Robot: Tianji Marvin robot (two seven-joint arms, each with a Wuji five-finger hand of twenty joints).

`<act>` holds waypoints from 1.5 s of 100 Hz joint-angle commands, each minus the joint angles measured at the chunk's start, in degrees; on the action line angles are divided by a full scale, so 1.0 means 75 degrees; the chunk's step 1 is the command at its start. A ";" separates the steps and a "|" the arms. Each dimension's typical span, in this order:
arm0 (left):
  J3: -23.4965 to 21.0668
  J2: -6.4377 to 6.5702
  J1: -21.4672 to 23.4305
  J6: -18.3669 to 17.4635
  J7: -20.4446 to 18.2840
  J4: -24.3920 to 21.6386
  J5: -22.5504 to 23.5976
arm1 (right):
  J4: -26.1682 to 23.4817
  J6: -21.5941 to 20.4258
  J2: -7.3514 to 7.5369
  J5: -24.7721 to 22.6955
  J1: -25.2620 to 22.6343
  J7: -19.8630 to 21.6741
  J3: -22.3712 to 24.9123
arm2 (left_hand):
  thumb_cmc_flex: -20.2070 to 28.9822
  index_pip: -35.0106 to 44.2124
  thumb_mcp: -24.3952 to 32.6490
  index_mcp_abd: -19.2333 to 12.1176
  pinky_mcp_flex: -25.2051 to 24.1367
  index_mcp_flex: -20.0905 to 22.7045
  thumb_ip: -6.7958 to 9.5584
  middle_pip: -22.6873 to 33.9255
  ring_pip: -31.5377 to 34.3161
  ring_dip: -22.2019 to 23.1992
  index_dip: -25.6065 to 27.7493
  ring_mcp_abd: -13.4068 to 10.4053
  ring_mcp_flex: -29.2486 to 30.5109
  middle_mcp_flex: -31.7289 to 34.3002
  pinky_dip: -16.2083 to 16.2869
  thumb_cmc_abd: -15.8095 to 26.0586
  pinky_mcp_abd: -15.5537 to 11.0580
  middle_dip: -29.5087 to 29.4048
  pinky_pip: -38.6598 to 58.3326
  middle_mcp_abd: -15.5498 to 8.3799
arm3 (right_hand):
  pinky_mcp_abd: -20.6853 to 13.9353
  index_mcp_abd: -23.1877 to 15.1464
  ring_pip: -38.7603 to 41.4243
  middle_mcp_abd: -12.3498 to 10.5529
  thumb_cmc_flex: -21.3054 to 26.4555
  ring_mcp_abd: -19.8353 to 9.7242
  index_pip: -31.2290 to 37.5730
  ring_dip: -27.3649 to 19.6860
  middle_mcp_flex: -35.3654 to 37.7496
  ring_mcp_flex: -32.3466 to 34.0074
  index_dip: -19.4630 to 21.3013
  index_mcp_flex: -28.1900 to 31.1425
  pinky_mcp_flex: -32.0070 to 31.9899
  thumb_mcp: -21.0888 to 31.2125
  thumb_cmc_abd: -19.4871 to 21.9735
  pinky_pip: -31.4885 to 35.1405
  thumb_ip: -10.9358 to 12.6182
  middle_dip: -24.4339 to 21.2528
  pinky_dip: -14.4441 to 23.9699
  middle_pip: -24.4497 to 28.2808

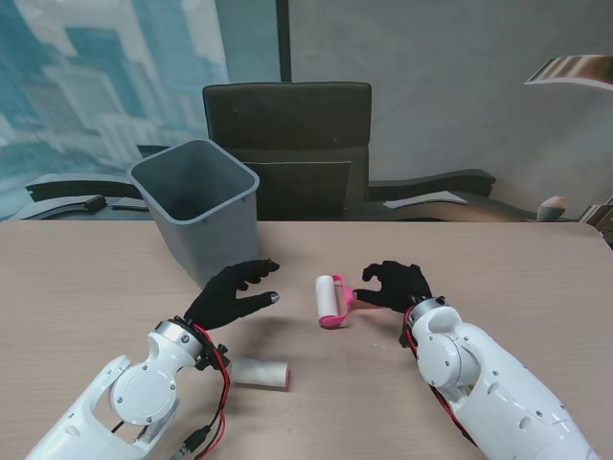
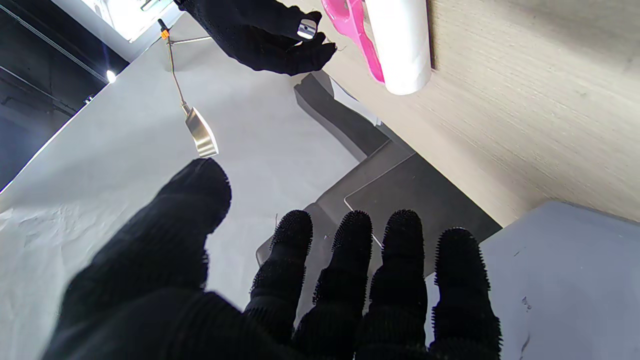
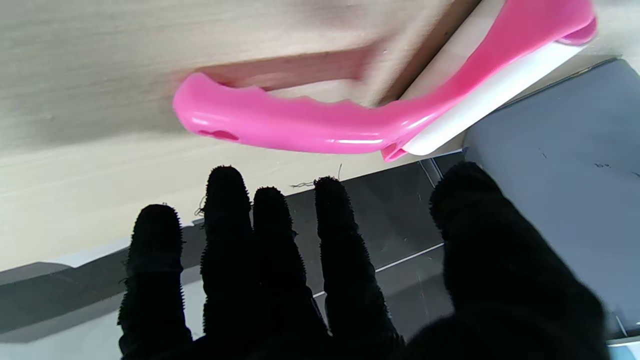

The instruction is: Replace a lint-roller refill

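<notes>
We see the lint roller point(image 1: 331, 301) lying flat on the wooden table point(image 1: 536, 278) near its middle, its white roll point(image 1: 326, 295) pointing away from us and its pink handle point(image 1: 351, 309) bending off toward the right hand point(image 1: 395, 285). That hand, in a black glove, sits just beside the handle's end with its fingers loosely curled; the right wrist view shows the fingers point(image 3: 280, 260) spread and free, the handle point(image 3: 320, 125) beyond the fingertips, so the hand grips nothing. Whether a fingertip touches the handle we cannot tell from the stand view. Our left hand point(image 1: 233, 292) hangs to the left of the roller, well apart from it, thumb and fingers splayed and holding nothing; its wrist view confirms separated fingers point(image 2: 350, 280) with the roll point(image 2: 400, 45) ahead. A second white roll, the spare refill point(image 1: 260, 373), lies on its side nearer to us, just beside the left wrist. A grey waste bin point(image 1: 196, 211) stands upright on the table farther from us, left of centre, beyond the left hand. A dark office chair point(image 1: 287, 144) stands behind the table.
</notes>
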 commanded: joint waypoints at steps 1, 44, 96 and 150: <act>-0.0056 -0.0011 0.0071 -0.0017 -0.0106 -0.0060 0.0034 | -0.0028 0.0050 -0.0099 -0.0033 0.0063 0.0207 -0.0087 | 0.0096 0.0015 -0.0212 -0.0042 0.0025 0.0199 -0.0046 0.0096 0.0188 0.0139 0.0081 -0.0034 0.0126 0.0177 0.0192 0.0020 -0.0190 0.0002 0.0174 -0.0093 | -0.0011 0.0093 0.0128 0.0089 -0.0203 -0.0018 0.0080 -0.0020 -0.0118 -0.0071 0.0057 0.0138 -0.0034 -0.0204 0.0360 0.0138 0.0351 0.0087 0.0074 0.0090; -0.0104 -0.0009 0.0144 0.0143 -0.0258 -0.0145 -0.0263 | 0.0768 0.0421 -0.0277 0.0351 0.0901 0.0042 -0.0980 | 0.0118 0.0026 -0.0306 -0.0035 0.0051 0.0211 -0.0028 0.0177 0.0382 0.0261 0.0079 -0.0012 0.0228 0.0270 0.0223 0.0052 -0.0148 0.0056 0.0295 -0.0110 | -0.0292 0.0300 0.1668 0.0288 -0.0231 -0.0111 0.0261 0.0602 0.0333 0.0562 0.0186 0.0563 0.0772 -0.0214 0.0389 0.1376 0.0352 0.0304 0.0486 0.0673; -0.0099 -0.0004 0.0146 0.0142 -0.0286 -0.0130 -0.0277 | 0.1092 0.1274 -0.0329 0.0317 0.1446 0.0303 -0.1740 | 0.0149 0.0014 -0.0374 -0.0038 0.0055 0.0235 -0.0018 0.0191 0.0408 0.0309 0.0077 0.0001 0.0266 0.0318 0.0234 0.0102 -0.0126 0.0087 0.0338 -0.0115 | -0.0074 0.0284 0.2242 0.0413 -0.0048 0.0061 0.0528 0.0654 0.0990 0.1111 0.0271 0.1096 0.1181 0.0208 -0.0005 0.1971 0.0509 0.0372 0.0477 0.0953; -0.0127 -0.0008 0.0189 0.0117 -0.0275 -0.0140 -0.0319 | 0.1278 0.1648 -0.0534 0.1183 0.1805 0.0579 -0.2192 | 0.0190 -0.0012 -0.0475 -0.0030 0.0063 0.0234 -0.0004 0.0190 0.0430 0.0333 0.0071 0.0017 0.0286 0.0336 0.0245 0.0163 -0.0111 0.0094 0.0365 -0.0112 | -0.0100 0.0476 0.3370 0.0337 0.1213 -0.0308 0.1564 0.0372 0.3395 0.3924 -0.0856 0.0541 0.3203 0.4276 -0.1415 0.3134 0.2623 0.0500 -0.0026 0.1576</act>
